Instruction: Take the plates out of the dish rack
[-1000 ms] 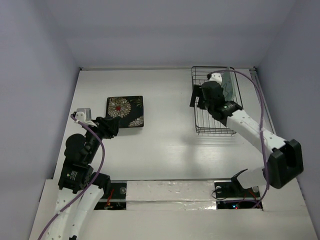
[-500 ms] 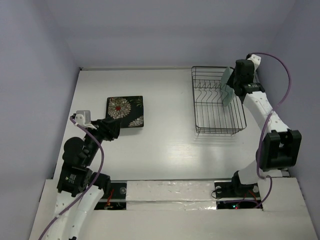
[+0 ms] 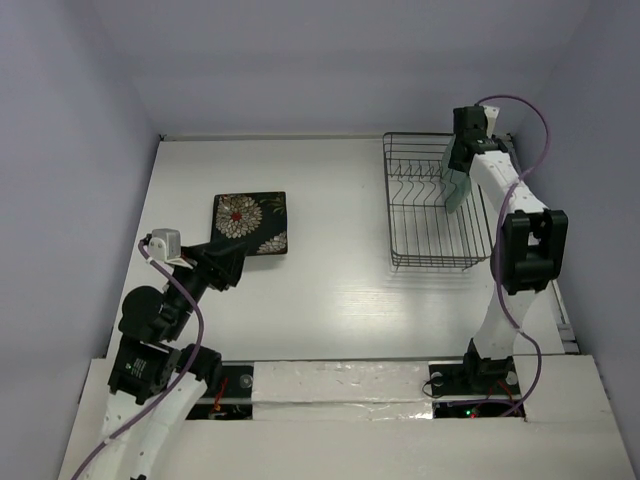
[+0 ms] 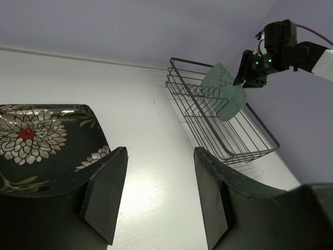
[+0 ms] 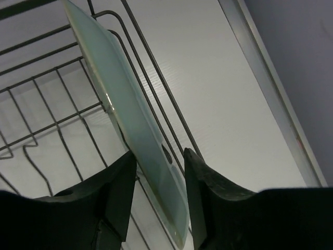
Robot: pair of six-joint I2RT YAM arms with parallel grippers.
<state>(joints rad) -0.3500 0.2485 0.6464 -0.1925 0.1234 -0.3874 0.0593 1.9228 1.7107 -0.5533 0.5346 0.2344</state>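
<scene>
**Top external view.** The dish rack [image 3: 388,205] stands at the upper right of the desk [image 3: 330,300]. A mint-green plate [image 3: 457,187] sits tilted on edge at the rack's right side, toward its far end. The right tool [image 3: 460,160] meets the plate's upper end, with its arm reaching up along the right edge of the frame. A flowered black plate [image 3: 250,223] lies flat on the desk, left of centre and well apart from the rack. The left tool [image 3: 232,262] is just below that plate's lower left corner.

**Left wrist view.** The left tool [image 4: 159,152] has its two fingers standing apart, about half open, with only bare desk between them. The flowered black plate [image 4: 36,151] lies at the left, just beside the left finger. At the upper right, the right tool [image 4: 250,73] is at the top corner of the mint-green plate [image 4: 223,99] in the dish rack [image 4: 218,133].

**Right wrist view.** The right tool [image 5: 158,156] is open around the mint-green plate [image 5: 125,99]. The plate is seen edge-on, with one finger on each side of it. It slants from the upper left down to the fingers. The wires of the dish rack [image 5: 161,77] run behind and beside it, above the white desk [image 5: 218,104].
</scene>
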